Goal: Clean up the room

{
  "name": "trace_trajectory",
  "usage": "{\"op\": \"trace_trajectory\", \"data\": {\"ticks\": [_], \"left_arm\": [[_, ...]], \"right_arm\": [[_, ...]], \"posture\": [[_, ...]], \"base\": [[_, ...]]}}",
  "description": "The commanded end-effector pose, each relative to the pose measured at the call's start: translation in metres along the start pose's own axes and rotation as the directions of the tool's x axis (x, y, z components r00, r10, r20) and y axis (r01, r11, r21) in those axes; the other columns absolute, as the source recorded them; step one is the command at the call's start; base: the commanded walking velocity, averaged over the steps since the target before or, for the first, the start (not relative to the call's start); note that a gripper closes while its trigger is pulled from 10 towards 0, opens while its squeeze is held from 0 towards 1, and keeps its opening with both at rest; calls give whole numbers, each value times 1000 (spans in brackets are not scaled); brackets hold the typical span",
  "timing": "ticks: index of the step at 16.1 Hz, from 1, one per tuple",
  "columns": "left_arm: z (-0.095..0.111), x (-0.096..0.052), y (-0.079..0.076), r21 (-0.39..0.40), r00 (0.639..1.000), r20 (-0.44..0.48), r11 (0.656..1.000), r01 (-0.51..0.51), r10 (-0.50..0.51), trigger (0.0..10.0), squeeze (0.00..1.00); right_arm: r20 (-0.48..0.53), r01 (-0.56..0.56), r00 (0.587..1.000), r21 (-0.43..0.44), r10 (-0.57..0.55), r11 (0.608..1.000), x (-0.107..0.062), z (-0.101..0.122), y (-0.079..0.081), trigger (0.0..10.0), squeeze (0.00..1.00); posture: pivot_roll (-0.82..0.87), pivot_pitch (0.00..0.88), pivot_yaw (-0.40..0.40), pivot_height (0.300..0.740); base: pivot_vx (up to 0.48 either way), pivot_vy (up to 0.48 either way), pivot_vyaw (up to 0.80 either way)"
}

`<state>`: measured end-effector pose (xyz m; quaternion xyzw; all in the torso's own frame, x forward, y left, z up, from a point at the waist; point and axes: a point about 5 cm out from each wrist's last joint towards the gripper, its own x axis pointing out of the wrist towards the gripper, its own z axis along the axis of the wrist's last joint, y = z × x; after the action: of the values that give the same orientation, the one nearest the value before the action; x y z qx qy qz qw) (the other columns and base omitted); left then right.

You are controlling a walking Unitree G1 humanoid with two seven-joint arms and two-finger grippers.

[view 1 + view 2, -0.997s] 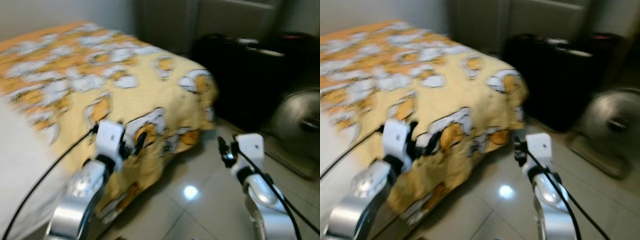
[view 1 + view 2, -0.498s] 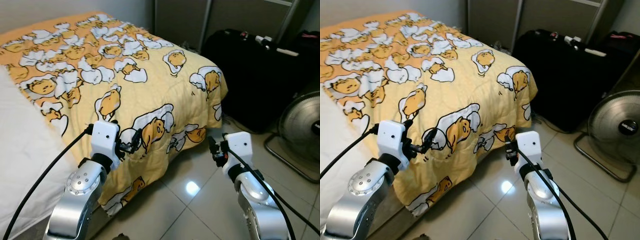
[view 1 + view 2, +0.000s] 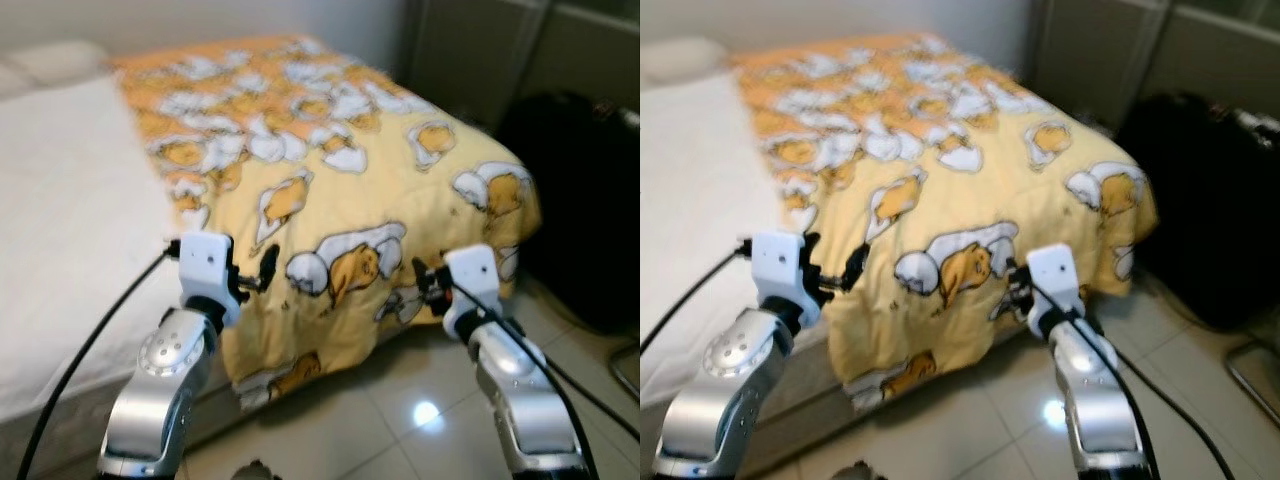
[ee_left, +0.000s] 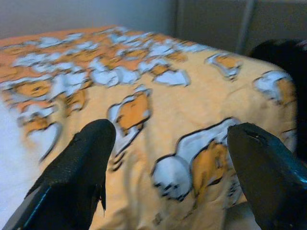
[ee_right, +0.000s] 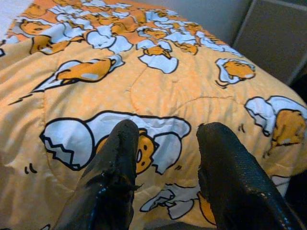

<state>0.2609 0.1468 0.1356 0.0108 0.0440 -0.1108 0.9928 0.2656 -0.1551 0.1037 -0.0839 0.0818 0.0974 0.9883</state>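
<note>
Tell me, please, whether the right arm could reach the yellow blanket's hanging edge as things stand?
Probably yes: the right gripper, jaws open, hangs just before the yellow blanket with nothing between.

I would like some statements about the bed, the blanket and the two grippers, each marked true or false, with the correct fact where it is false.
1. The yellow blanket hangs over the foot of the bed. True.
2. The left gripper has its fingers open, with nothing between them. True.
3. The right gripper is clamped on a fold of the blanket. False: its fingers are apart and point at the blanket without holding it.
4. The blanket covers the whole mattress. False: the white sheet lies bare on the robot's left.
5. A black suitcase stands on the floor on the robot's right, beside the bed. True.
</note>
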Motion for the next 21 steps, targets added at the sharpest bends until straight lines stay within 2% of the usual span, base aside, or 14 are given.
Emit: {"op": "trace_trajectory", "data": {"ticks": [1,2,4,7,15,19,21], "left_arm": [[4,-2,7,-14,999,17,999,-36,36,10000,0],[2,-2,8,-5,999,-10,999,-43,43,10000,0],[4,-3,11,34,998,25,998,-56,55,10000,0],[4,-4,12,23,997,26,997,-71,71,10000,0],[3,-3,12,39,998,25,997,-60,59,10000,0],[-5,-10,10,60,1000,-10,998,-17,18,10000,0],[-15,-15,20,61,997,-39,996,-59,62,10000,0]], "right_arm": [[13,-28,1000,7,28,1000,5,4,3,10000,0],[13,-42,999,6,42,999,6,4,3,10000,0],[13,-80,997,2,80,997,8,5,8,10000,0],[10,-107,994,9,107,994,8,4,13,10000,0],[8,-110,994,26,110,994,9,2,13,10000,0],[1,3,1000,106,-3,994,1,-7,3,10000,0],[-2,76,997,144,-77,987,-12,-15,-3,10000,0]], "posture": [[35,0,-5,740],[39,0,-11,740],[42,0,-17,740],[41,0,-22,740],[46,0,-21,740],[31,0,-6,740],[11,0,12,740]], "base": [[0,0,800],[0,0,800],[0,0,800],[330,0,800],[370,0,800],[167,0,0],[0,0,0]]}}
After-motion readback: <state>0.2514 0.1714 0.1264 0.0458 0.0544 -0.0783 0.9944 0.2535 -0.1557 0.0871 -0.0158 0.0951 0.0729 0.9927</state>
